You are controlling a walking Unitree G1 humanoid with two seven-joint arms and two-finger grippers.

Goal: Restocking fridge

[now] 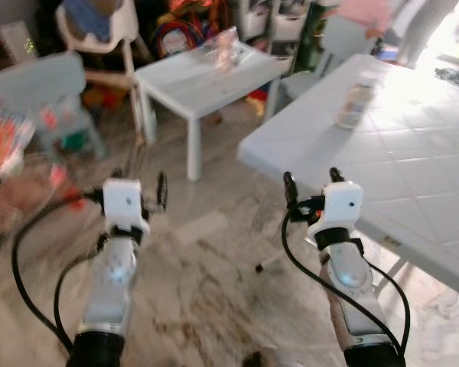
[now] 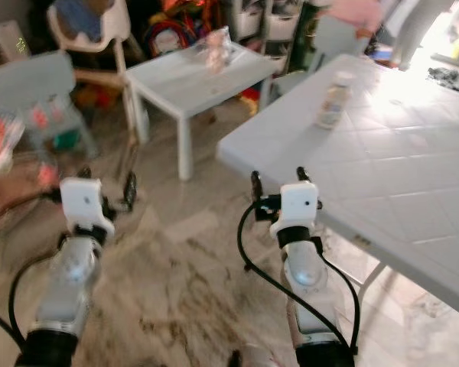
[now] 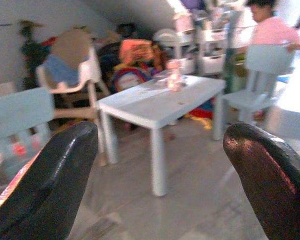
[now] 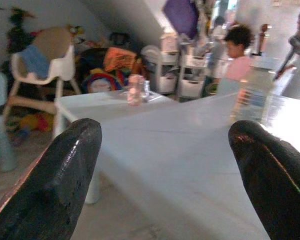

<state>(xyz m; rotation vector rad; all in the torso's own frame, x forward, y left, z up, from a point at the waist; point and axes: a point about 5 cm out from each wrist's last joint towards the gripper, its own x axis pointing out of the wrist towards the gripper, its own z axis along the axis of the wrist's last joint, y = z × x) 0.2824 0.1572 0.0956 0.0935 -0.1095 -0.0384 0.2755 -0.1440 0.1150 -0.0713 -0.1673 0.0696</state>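
A pale labelled bottle [image 1: 356, 103] stands upright on the big white tiled table [image 1: 413, 168], near its far left edge; it also shows in the right wrist view [image 4: 252, 95]. A pinkish bottle [image 1: 226, 47] stands on the small white table [image 1: 203, 80]. My right gripper [image 1: 312, 182] is held open and empty just before the big table's near corner, well short of the pale bottle. My left gripper [image 1: 140, 187] hangs open and empty over the marble floor, facing the small table [image 3: 160, 100] and its pinkish bottle [image 3: 173, 80].
A white high chair [image 1: 99, 38] and a light blue child's chair [image 1: 50, 95] stand at the left, with toys and storage bins behind. A person in pink [image 4: 237, 50] is beyond the tables. Bare marble floor [image 1: 206, 260] lies between my arms.
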